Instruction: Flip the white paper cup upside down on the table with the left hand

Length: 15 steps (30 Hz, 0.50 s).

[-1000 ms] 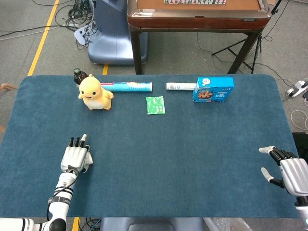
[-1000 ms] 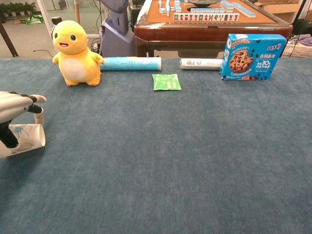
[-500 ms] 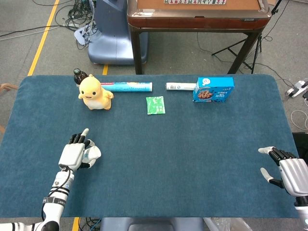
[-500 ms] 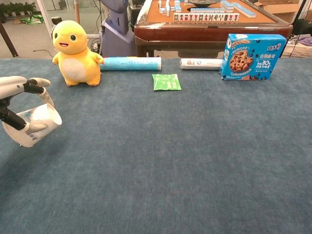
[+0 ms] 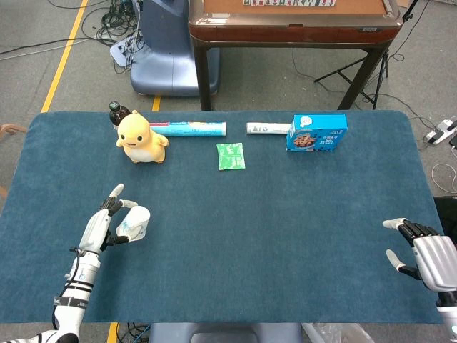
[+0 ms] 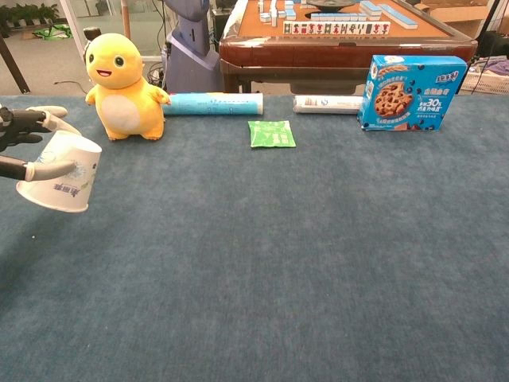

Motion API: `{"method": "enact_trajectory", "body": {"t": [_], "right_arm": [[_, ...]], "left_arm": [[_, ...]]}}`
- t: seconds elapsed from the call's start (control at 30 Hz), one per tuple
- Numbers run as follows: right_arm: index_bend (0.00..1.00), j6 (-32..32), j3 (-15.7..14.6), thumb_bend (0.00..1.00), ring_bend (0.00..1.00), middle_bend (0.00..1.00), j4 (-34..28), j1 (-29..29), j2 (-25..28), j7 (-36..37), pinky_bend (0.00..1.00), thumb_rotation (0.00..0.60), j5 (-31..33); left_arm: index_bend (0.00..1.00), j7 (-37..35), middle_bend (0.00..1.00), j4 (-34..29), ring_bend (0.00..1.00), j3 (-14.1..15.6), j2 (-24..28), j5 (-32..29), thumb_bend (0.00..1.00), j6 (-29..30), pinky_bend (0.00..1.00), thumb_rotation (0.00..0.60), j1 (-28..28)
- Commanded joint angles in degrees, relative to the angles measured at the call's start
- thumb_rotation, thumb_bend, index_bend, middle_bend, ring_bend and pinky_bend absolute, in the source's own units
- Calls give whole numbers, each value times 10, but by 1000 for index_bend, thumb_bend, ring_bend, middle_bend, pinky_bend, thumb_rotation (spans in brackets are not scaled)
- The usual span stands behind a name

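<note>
The white paper cup (image 6: pixel 60 172) with a blue print hangs above the blue cloth at the left, nearly upside down, its wide mouth lowest and tilted a little. My left hand (image 5: pixel 108 216) holds the white paper cup (image 5: pixel 135 221) from its left side, thumb and a finger on its wall, one finger pointing away. In the chest view only the fingers of the left hand (image 6: pixel 24 143) show at the left edge. My right hand (image 5: pixel 423 251) hangs above the table's right front corner, fingers apart and holding nothing.
Along the far side stand a yellow duck toy (image 5: pixel 141 138), a blue tube (image 5: pixel 190 128), a green sachet (image 5: pixel 230 156), a white tube (image 5: pixel 267 128) and a blue cookie box (image 5: pixel 317 133). A wooden table (image 5: pixel 293 21) stands behind the blue table (image 5: pixel 285 229).
The left hand lifted the cup off the cloth, carried it forward and right, and turned it from lying on its side to nearly mouth down. The right hand stayed still.
</note>
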Motion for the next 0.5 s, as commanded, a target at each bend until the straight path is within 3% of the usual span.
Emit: {"method": "enact_trajectory", "body": {"t": [0.03,0.27,0.5], "right_arm": [[321,0,0,303,367,329,0,0,0,0,458,600,0],[321,0,0,302,367,329,0,0,0,-1,458,600,0],[321,-1,0,302,367,329,0,0,0,-1,458,600,0]], "left_arm": [[403,-100,0,72,0,10,-24,84,321,12,0,600,31],[401,-168,0,135,0,14,-50,127,321,36,0,600,47],[397,-189,0,178,0,19,-65,136,321,28,0,600,53]]}}
